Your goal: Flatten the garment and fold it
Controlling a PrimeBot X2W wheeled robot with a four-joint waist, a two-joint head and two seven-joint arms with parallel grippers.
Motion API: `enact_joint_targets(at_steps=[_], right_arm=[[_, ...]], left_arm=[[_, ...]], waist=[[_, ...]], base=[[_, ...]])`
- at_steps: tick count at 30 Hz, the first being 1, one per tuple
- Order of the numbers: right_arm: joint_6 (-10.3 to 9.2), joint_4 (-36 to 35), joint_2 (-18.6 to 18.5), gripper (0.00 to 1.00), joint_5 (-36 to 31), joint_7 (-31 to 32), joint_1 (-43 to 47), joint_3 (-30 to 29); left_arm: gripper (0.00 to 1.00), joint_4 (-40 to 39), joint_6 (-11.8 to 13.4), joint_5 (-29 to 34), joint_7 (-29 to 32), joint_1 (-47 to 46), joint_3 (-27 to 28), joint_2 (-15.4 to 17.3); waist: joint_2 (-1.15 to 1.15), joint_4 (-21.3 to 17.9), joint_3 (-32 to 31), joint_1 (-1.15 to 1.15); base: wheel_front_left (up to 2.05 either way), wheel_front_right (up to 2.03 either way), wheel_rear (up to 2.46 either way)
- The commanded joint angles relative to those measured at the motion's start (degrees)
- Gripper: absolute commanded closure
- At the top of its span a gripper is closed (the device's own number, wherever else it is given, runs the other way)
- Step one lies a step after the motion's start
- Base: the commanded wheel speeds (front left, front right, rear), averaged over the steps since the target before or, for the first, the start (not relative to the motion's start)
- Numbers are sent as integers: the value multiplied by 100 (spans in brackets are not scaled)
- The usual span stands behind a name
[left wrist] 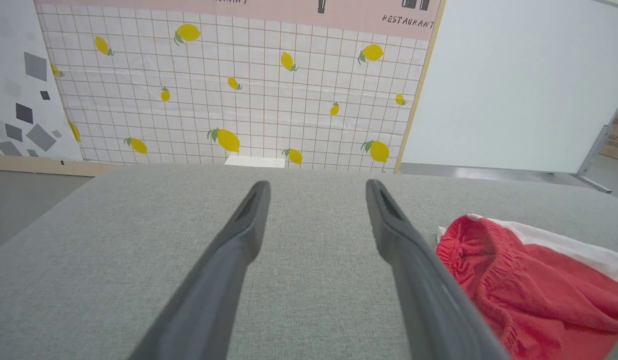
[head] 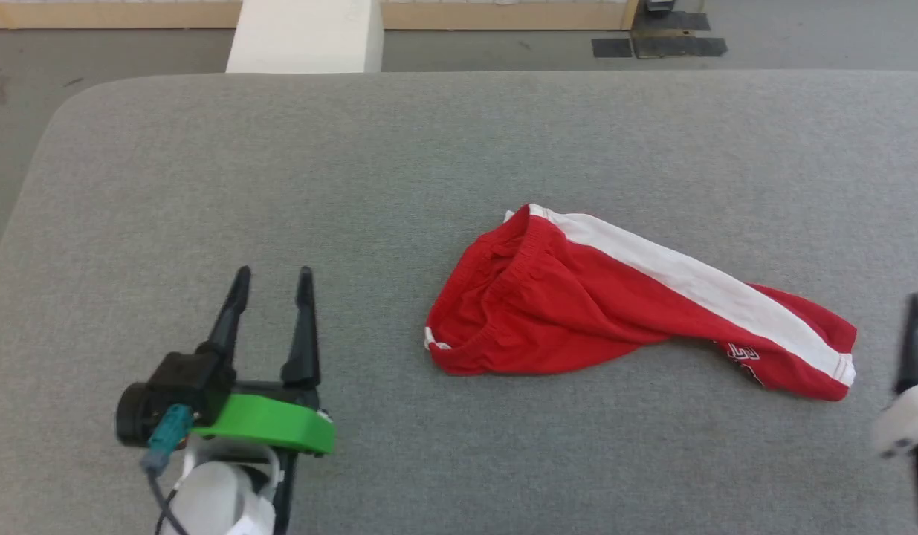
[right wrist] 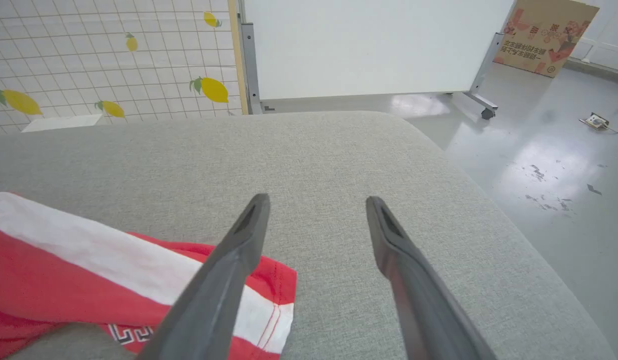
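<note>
One red garment (head: 577, 297) lies crumpled on the grey table (head: 429, 148), a little right of the middle. It has one white stripe (head: 689, 279) along its far side and the waistband toward the left. There are two grippers. The left gripper (head: 273, 279) stands well left of the garment, its two fingers apart and empty. The right gripper (right wrist: 316, 200) is near the garment's right end, its two fingers also apart, holding nothing.

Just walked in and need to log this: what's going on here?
A two-armed robot is to flatten and fold the red garment, which lies crumpled on the gray table, white stripe up. Neither gripper holds it: the left gripper is open beside the waistband end, the right gripper open by the hem end. Nothing is folded yet.
</note>
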Motion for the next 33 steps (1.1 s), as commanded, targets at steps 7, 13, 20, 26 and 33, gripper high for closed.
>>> enact_joint_targets(at_steps=[7,13,20,26,33], right_arm=[[-8,-49,24,0,387,-1027,537,1371],[-8,89,24,0,490,-1456,426,2034],[-8,322,24,0,644,-1696,185,2324],[-8,521,24,0,874,-1825,44,2503],[-8,698,24,0,983,-1950,-47,2568]], left_arm=[[0,550,-104,-263,239,-911,-859,-17],[0,1309,195,-805,1577,-2115,-1476,-17],[0,2301,860,-1199,3487,-3365,-1850,-17],[0,2900,969,-1170,4657,-3963,-1995,84],[100,2935,962,-1161,5207,-4150,-2076,250]], waist=[[0,-447,210,0],[0,-968,484,0],[0,-1471,776,0],[0,-1722,963,0],[0,-1781,1033,0]], base=[[0,0,0],[0,0,0],[0,0,0],[0,0,0],[0,0,0]])
